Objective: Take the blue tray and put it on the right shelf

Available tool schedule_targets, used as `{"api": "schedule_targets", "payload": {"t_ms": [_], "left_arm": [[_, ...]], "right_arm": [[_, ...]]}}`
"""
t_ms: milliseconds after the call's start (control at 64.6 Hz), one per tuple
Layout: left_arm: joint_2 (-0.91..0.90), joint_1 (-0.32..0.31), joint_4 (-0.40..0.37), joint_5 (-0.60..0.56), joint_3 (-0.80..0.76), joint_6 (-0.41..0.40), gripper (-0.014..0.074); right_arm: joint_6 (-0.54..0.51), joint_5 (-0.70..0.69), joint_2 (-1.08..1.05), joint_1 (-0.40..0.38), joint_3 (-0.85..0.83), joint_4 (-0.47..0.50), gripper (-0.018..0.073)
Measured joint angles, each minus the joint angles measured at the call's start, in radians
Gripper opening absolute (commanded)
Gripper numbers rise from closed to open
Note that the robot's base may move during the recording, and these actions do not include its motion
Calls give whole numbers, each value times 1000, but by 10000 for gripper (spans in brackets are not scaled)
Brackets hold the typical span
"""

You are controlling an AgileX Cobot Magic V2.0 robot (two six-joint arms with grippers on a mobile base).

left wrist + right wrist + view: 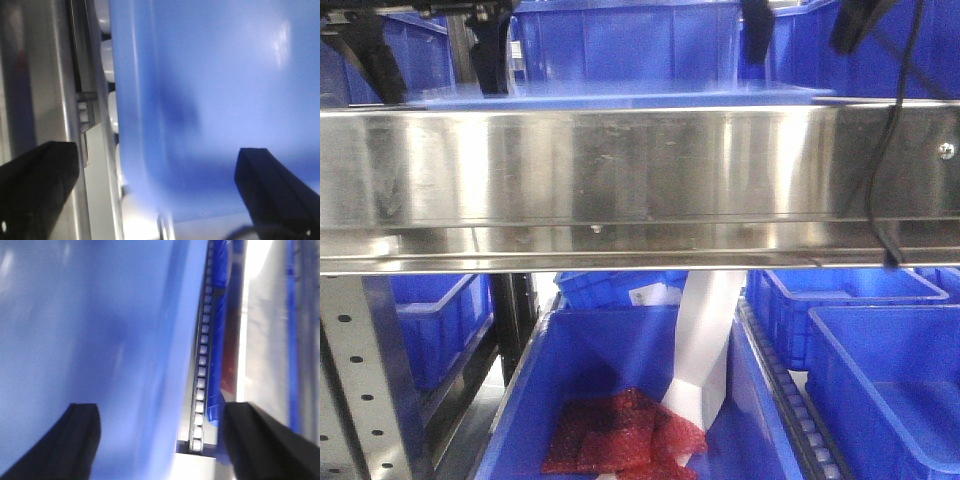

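Note:
The blue tray (pixel 620 97) lies flat on the upper shelf, just behind its broad steel front rail (pixel 620 170); only the tray's pale rim shows in the front view. My left gripper (pixel 430 60) is open, with its black fingers either side of the tray's left edge. In the left wrist view the tray (pixel 215 90) fills the right side and the gripper (pixel 157 195) is wide open over its edge. My right gripper (pixel 808 30) is open over the tray's right edge. In the right wrist view the tray (pixel 90 330) lies under the open gripper (pixel 160 440).
Deep blue bins (pixel 620 40) stand behind the tray. Below the rail, a bin (pixel 610 360) holds a red bag (pixel 625 435) and a white strip (pixel 705 340). More bins (pixel 880 380) are at the right. A black cable (pixel 885 130) hangs over the rail. Roller tracks (pixel 202 365) flank the tray.

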Motion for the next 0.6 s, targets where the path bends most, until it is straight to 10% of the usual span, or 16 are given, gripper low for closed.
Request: {"api": "schedule_targets", "payload": {"t_ms": [248, 371, 603], "left_arm": [[-269, -2, 0, 2, 82, 24, 106], [-456, -4, -19, -50, 244, 29, -49], [-809, -4, -43, -269, 640, 33, -48]], "right_arm": [[0, 40, -199, 12, 72, 4, 64], [0, -6, -332, 29, 222, 7, 58], [-2, -211, -627, 31, 582, 11, 58]]}}
